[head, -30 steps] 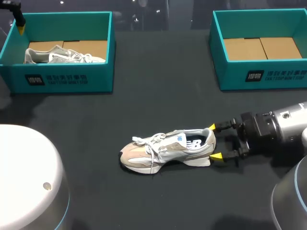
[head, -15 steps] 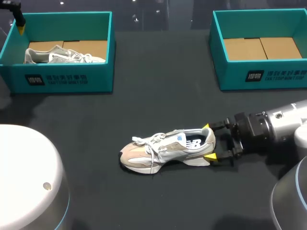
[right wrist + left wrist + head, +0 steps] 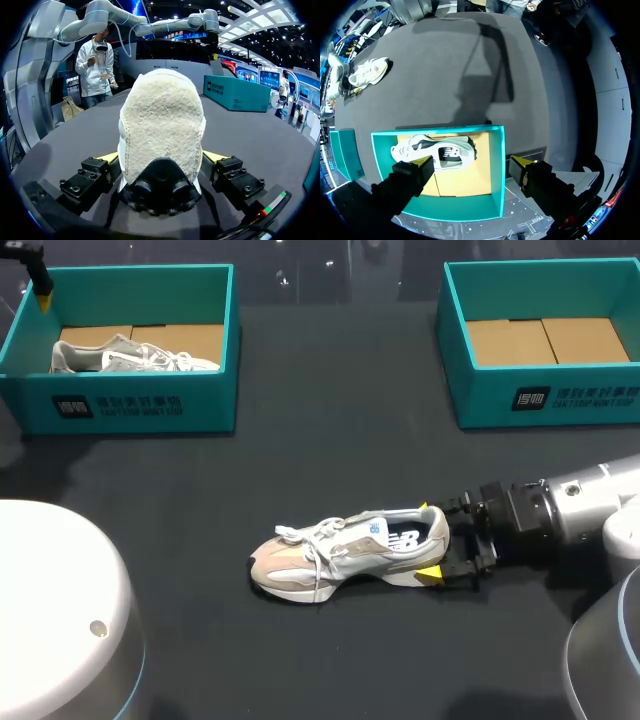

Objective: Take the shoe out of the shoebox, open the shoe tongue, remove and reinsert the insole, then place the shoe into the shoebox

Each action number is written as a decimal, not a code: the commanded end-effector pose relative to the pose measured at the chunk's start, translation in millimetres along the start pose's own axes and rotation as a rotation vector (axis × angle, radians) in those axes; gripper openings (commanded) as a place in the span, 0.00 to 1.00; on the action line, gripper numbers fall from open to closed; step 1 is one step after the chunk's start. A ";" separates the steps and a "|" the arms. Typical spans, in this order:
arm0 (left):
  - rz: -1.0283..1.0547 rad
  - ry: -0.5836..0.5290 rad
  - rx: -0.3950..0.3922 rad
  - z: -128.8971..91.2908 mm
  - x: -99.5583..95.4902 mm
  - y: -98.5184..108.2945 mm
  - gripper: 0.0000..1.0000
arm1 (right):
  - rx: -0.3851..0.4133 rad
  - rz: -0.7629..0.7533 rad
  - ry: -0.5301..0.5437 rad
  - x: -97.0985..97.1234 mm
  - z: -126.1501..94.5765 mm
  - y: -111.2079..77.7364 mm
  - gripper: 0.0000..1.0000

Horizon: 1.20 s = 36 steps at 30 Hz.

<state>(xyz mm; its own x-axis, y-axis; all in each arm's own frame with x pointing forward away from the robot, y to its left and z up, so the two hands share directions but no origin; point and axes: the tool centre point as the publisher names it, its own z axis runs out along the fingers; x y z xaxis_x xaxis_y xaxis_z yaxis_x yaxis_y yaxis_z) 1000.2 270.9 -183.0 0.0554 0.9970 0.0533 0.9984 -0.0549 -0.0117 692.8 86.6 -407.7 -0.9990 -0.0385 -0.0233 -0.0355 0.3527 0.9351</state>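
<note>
A beige and white shoe point(image 3: 345, 555) lies on its sole in the middle of the dark table, toe to the left. My right gripper point(image 3: 430, 540) is at its heel, open, with one yellow tip on each side. In the right wrist view the fuzzy heel point(image 3: 162, 125) sits between the spread fingers of the right gripper point(image 3: 162, 157); I see no squeeze. My left gripper point(image 3: 472, 162) hangs open above the left teal shoebox point(image 3: 495, 165), which holds a second shoe point(image 3: 432, 152). That left gripper point(image 3: 40, 290) shows at the far left corner.
The left shoebox point(image 3: 130, 400) with its shoe point(image 3: 130, 355) stands at the back left. A second teal shoebox point(image 3: 540, 390), showing only its cardboard floor, stands at the back right. Open table lies between the boxes and the middle shoe.
My right gripper has slid left along the table, so its yellow tips now flank the shoe's heel. The shoe and the left arm have not moved.
</note>
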 end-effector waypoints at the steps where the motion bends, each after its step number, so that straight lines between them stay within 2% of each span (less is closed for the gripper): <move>1: 0.001 0.001 -0.002 0.4 0.2 -0.4 1.00 | 0.002 -0.007 -0.004 0.2 6.9 1.1 1.00; 8: 0.001 0.001 -0.002 0.4 0.2 -0.4 1.00 | 0.006 -0.014 0.003 -0.4 12.8 2.0 1.00; 10: 0.001 0.001 -0.002 0.4 0.2 -0.4 1.00 | 0.006 -0.015 0.005 -0.3 14.1 2.2 0.91; 12: 0.001 0.001 -0.002 0.4 0.2 -0.4 1.00 | 0.006 -0.015 0.005 -0.2 14.8 2.2 0.70; 13: 0.001 0.001 -0.002 0.4 0.2 -0.4 1.00 | 0.007 -0.015 0.005 -0.2 15.3 2.3 0.49; 14: 0.001 0.001 -0.002 0.4 0.2 -0.4 1.00 | 0.008 -0.015 0.006 -0.1 15.7 2.3 0.45; 17: 0.001 0.001 -0.002 0.4 0.2 -0.4 1.00 | 0.016 -0.014 0.003 0.0 16.0 2.3 0.00; 36: 0.001 0.001 -0.002 0.4 0.2 -0.4 1.00 | 0.017 -0.013 0.021 -0.9 12.8 1.0 0.00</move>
<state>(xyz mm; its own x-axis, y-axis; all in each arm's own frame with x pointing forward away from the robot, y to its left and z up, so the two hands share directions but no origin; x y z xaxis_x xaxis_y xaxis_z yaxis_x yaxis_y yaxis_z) 1000.2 270.9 -183.0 0.0554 0.9970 0.0533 0.9984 -0.0549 -0.0117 691.9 97.5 -409.6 -0.9978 -0.0594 -0.0293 -0.0490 0.3653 0.9296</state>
